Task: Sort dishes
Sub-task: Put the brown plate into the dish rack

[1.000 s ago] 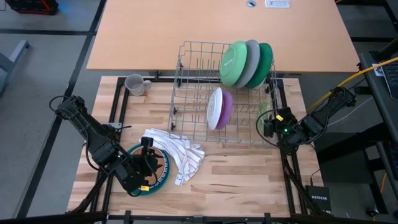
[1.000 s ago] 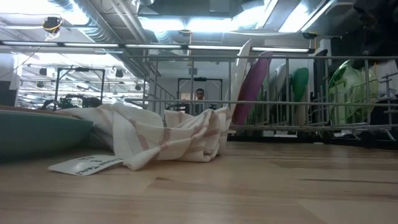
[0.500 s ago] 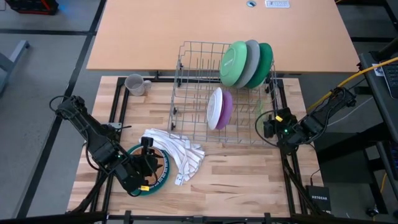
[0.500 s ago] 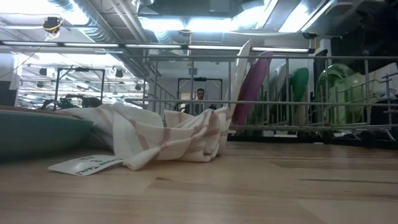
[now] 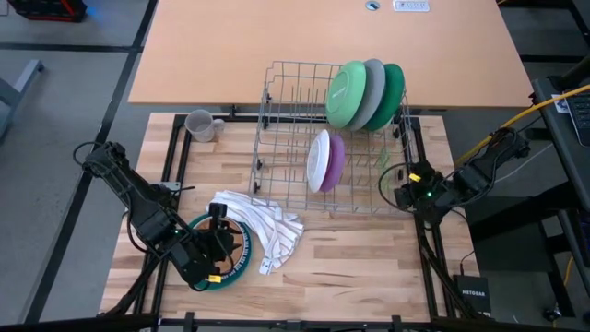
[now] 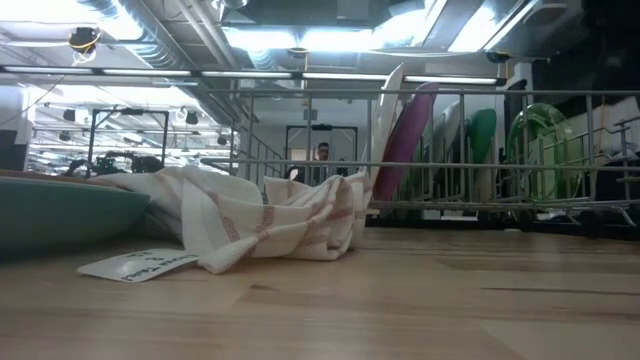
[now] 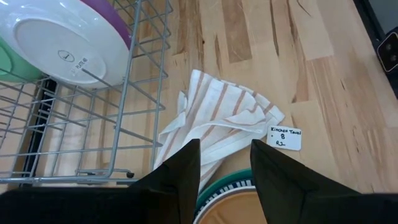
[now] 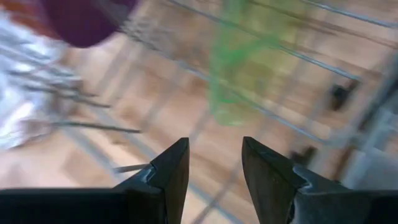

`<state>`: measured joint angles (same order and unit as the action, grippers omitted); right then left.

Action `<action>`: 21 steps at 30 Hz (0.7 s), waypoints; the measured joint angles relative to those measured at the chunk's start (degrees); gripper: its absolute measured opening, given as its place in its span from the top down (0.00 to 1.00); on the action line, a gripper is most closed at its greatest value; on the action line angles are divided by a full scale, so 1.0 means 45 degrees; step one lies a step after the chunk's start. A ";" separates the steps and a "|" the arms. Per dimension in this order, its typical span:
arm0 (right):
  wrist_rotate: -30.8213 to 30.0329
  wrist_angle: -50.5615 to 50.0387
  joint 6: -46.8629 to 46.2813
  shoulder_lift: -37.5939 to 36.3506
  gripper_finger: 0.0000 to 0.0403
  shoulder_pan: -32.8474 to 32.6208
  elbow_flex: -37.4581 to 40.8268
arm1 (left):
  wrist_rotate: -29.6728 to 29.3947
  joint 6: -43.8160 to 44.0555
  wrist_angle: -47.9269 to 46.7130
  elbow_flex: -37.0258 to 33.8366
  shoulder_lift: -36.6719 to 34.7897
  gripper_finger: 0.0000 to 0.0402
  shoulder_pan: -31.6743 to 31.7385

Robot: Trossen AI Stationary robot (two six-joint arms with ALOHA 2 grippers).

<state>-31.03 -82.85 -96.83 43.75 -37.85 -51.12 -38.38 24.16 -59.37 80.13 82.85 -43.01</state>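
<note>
Your right gripper (image 8: 214, 163) has just spread its fingers and let go a clear green plate (image 5: 391, 159) inside the grey wire rack (image 5: 286, 171), so that dish looks sorted.

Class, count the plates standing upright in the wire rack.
6: green plate, grey plate and teal plate at the rack's far end; white plate and purple plate mid-rack; clear green plate at the rack's right side. Others may be hidden.

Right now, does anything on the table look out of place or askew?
Yes. The striped kitchen towel lies crumpled on the wood beside the wire rack, one end draped over the rim of the teal plate under the left end effector. The grey mug stands alone outside the rack.
</note>
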 joint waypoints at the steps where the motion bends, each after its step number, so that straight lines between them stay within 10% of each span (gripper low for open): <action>1: -0.0149 0.0398 0.0474 0.0000 0.63 0.0002 -0.0143 | 0.0006 0.0100 0.0000 0.0000 0.0000 0.68 0.0000; 21: -0.0376 1.4089 1.3733 0.2670 0.63 0.0000 -0.0328 | 0.1393 0.4834 -0.0041 -0.0003 0.0587 0.68 -0.1956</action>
<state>-32.72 -19.45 -35.03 55.76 -37.85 -52.60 -32.11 45.91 -59.56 80.12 85.49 -51.82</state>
